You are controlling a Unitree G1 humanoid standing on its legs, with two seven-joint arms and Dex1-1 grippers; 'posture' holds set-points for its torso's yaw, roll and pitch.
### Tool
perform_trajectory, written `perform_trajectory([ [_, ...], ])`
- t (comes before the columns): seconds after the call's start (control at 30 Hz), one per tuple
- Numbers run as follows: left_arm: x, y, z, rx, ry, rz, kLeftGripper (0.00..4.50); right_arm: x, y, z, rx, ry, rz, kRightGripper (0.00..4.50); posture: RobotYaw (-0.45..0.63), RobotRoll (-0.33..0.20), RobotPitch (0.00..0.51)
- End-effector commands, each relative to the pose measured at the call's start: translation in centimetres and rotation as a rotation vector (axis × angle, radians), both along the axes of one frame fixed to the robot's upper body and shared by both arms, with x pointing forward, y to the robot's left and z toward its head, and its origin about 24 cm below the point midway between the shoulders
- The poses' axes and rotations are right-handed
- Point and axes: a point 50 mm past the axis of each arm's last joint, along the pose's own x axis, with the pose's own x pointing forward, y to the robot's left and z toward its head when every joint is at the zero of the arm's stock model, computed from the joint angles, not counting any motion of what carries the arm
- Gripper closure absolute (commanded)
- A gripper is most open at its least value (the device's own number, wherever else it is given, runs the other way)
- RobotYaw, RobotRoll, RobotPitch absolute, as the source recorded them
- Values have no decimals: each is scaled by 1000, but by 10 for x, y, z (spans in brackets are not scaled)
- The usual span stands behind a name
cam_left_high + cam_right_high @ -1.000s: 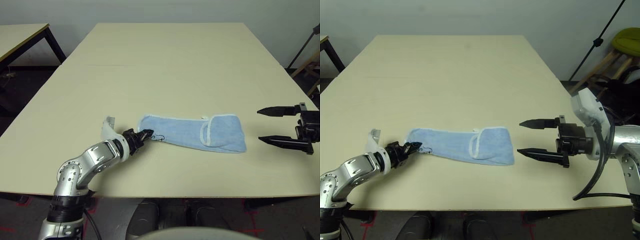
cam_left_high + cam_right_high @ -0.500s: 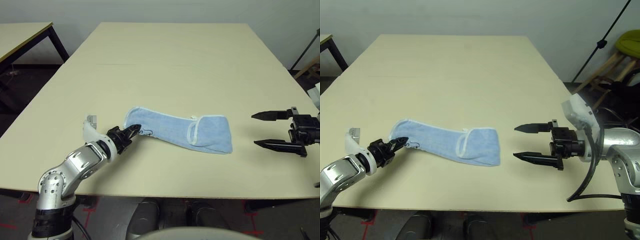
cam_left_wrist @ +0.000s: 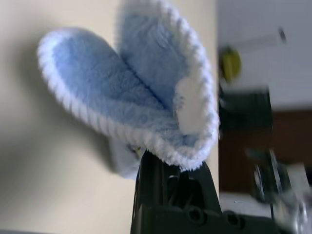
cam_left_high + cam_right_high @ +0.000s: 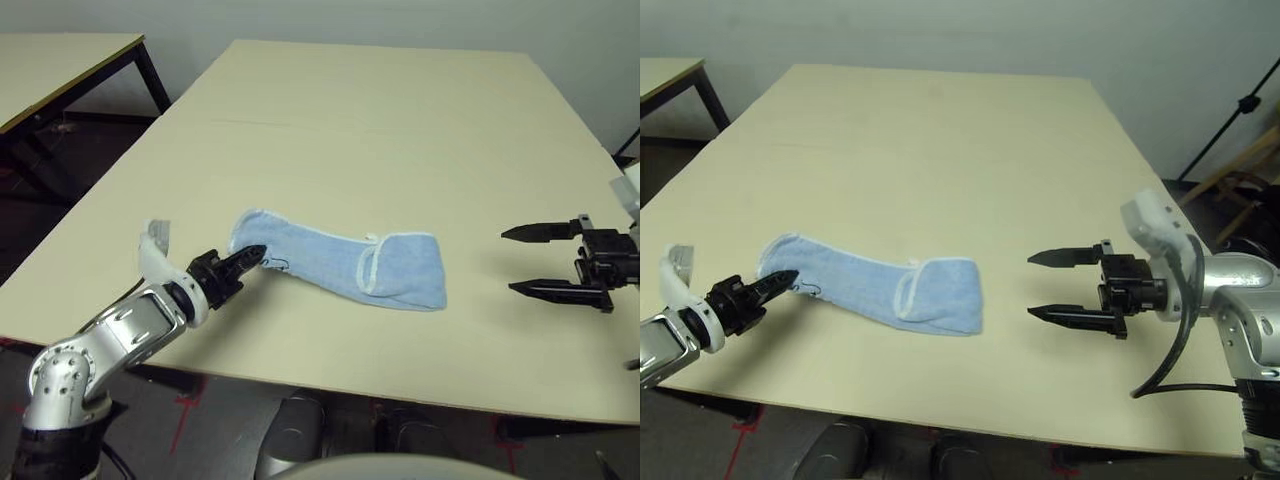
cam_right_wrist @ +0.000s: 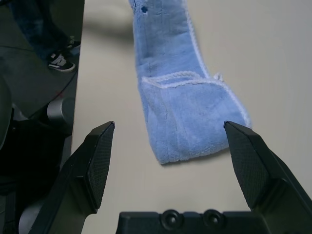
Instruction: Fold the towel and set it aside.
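Left gripper (image 4: pixel 248 259), two black fingers on a silver forearm, is clamped together on the end corner of the light blue terry cloth towel (image 4: pixel 340 265) with white stitched edging. That pinched end is raised off the pale beige wooden table (image 4: pixel 400 130), white-edged layers fanning out above the fingers in the left wrist view (image 3: pixel 146 97). From the pinched end the towel runs as a long narrow strip toward the robot's right, sagging down onto the table. Far end of the towel is doubled over on itself into a thicker pad, white edging crossing the strip where the fold-over stops (image 4: pixel 908 290); that pad lies flat on the table. A small dark mark sits on the towel just beside the left fingers (image 4: pixel 283 266). Towel lies near the table's front edge, on the robot's left half of it.

Right gripper (image 4: pixel 1058 286) is off the towel's folded end, apart from it, bare table between. Its black fingers (image 5: pixel 97 161) are spread wide, nothing between them, pointing toward the towel's folded end.

Beyond the towel the table top stretches away. A second beige table with black legs (image 4: pixel 60 70) stands apart from the towel's table on the left.
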Motion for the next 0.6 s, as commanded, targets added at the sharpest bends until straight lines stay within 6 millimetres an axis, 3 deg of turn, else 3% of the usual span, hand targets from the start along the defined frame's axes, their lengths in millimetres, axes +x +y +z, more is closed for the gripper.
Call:
perform_trajectory([
  [0.03, 4, -18, -1, 39, -12, -195, 4456, -2, -2, -1, -18, 0, -9, 0, 189, 0, 70],
  [0.17, 16, -44, 1, 82, -63, -385, 4456, -6, -5, -1, -22, 3, -27, 0, 174, 0, 71],
  [0.27, 21, -59, -10, 140, -54, -507, 4456, -10, -8, -1, -30, 5, -46, 0, 153, 0, 70],
  [0.6, 57, -105, -26, 230, -122, -656, 4456, -19, -10, 0, -35, 7, -83, 0, 106, 0, 79],
])
